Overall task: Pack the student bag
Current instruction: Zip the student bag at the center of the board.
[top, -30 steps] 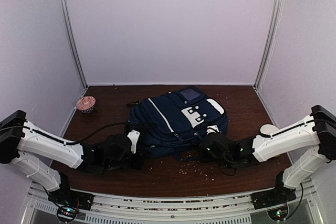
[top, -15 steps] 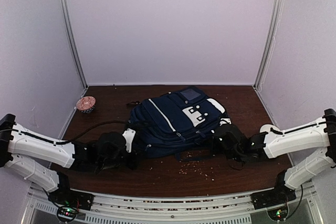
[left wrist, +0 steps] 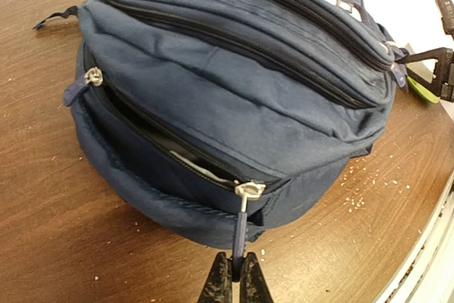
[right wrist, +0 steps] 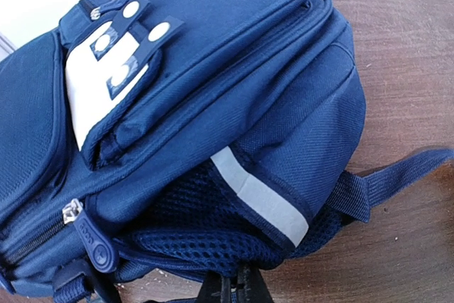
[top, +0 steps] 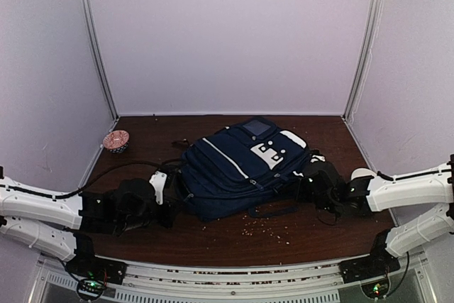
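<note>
The student bag (top: 241, 168) lies flat mid-table, navy with white trim. My left gripper (top: 170, 200) sits at its near-left end, shut on the blue zip pull (left wrist: 241, 235) hanging from the metal slider (left wrist: 250, 189). The main zip gapes beside that slider, showing something pale inside (left wrist: 195, 164). My left gripper (left wrist: 236, 278) pinches the very end of the pull. A second slider (left wrist: 92, 76) rests at the far end of the opening. My right gripper (top: 308, 181) is at the bag's right side. My right gripper (right wrist: 234, 287) is shut on the lower edge of the mesh side pocket (right wrist: 206, 239).
A small patterned bowl (top: 115, 140) stands at the back left by the wall. A white round object (top: 362, 174) sits behind my right arm. Crumbs (top: 266, 226) dot the wood in front of the bag. A loose strap (right wrist: 397, 175) trails from the bag's right side.
My right gripper closed on the mesh pocket and pulled right. My left gripper drew left with the zip pull. The bag shifted right and turned a little.
</note>
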`<state>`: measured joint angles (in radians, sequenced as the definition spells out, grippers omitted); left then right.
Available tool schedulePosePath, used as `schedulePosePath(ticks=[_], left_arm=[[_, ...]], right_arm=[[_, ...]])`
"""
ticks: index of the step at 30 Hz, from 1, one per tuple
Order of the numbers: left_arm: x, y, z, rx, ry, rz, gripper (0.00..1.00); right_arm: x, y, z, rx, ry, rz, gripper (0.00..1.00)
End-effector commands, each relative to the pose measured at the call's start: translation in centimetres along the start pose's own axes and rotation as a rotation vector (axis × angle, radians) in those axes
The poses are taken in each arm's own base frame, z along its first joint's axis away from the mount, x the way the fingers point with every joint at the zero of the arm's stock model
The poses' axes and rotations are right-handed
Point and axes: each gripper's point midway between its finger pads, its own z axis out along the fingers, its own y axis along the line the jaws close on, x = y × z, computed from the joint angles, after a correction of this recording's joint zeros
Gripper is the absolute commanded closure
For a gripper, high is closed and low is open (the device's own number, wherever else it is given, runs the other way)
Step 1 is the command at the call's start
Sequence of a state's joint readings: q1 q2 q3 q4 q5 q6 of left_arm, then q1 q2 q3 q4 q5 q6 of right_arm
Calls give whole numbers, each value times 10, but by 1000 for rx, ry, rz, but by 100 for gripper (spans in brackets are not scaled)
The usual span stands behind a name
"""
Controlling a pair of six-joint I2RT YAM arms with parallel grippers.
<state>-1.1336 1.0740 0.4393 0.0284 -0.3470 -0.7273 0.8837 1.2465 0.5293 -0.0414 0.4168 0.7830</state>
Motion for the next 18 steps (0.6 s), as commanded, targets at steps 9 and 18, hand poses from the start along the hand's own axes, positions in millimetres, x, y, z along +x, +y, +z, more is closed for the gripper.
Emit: schedulePosePath(ticks=[9,18], left_arm=[[8,15,10,-63,2,22,100],[13,9,15,-27,12,39,100]], right_arm=[[-25,-9,-11,-31,-49,11,64],[-40,36,-57,-235,-4,-78,38]])
